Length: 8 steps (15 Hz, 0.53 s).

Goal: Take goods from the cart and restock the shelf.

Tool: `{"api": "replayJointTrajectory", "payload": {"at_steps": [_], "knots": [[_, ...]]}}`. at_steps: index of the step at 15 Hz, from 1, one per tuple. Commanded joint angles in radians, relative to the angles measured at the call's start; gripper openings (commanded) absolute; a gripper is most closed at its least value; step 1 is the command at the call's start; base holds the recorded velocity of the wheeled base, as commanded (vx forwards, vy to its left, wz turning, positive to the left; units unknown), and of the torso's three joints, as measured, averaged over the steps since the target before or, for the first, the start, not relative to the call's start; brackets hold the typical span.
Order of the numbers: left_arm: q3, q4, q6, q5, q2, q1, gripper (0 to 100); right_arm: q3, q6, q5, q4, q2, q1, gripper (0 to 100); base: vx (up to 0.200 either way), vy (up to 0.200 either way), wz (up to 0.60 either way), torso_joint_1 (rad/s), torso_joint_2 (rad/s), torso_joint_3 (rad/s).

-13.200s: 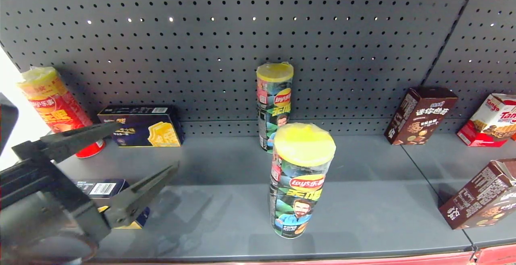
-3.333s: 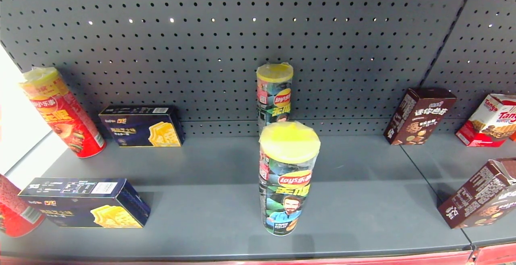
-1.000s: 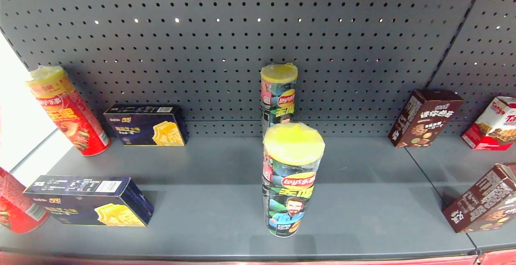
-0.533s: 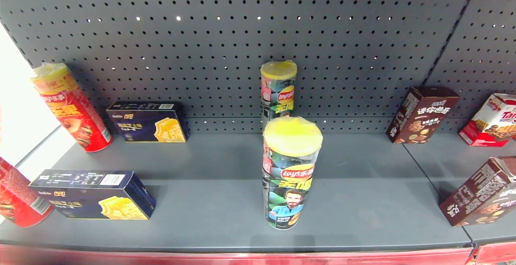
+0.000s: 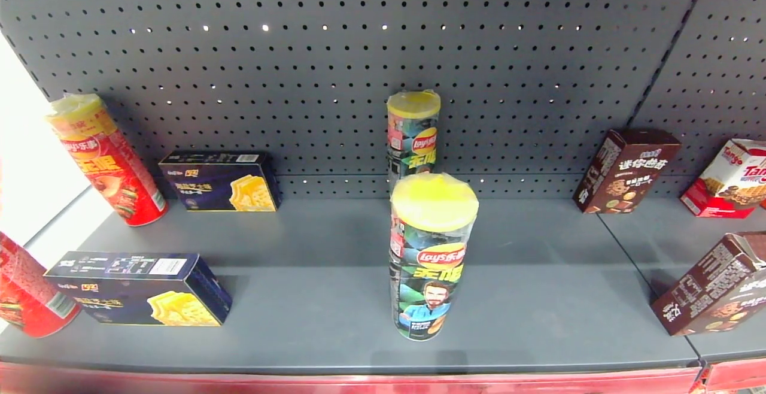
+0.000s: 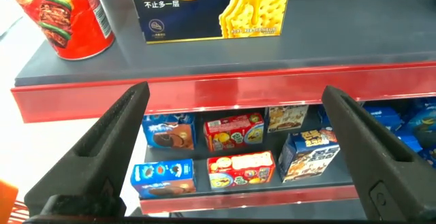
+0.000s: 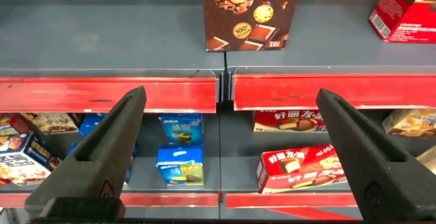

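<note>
Before the shelf (image 5: 538, 298) front edge (red), jaws of L gripper (image 6: 235, 93) and R gripper (image 7: 231, 96) are held wide apart, nothing gripped. Bare deck is left betw. navy box (image 5: 140, 289), chip can (image 5: 432, 256) and brown box (image 5: 706, 292), all near the edge.

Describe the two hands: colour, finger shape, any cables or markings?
The left hand and right hand look alike: matte black, each with two long wedge-shaped fingers that taper to blunt tips and have moulded recesses along their sides. No cables or markings are visible.
</note>
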Motion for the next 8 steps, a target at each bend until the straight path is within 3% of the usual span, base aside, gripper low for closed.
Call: {"api": "replayJointTrajectory", "payload": {"at_steps": [1, 8], "knots": [[0.000, 0.000, 0.000, 0.000, 0.000, 0.000, 100, 0.000, 0.000, 0.000, 0.000, 0.002, 0.000, 100, 0.000, 0.000, 0.00, 0.000, 0.00, 0.000], [0.000, 0.000, 0.000, 0.000, 0.000, 0.000, 100, 0.000, -0.002, 0.000, 0.000, 0.002, 0.000, 100, 0.000, 0.000, 0.00, 0.000, 0.00, 0.000]]}}
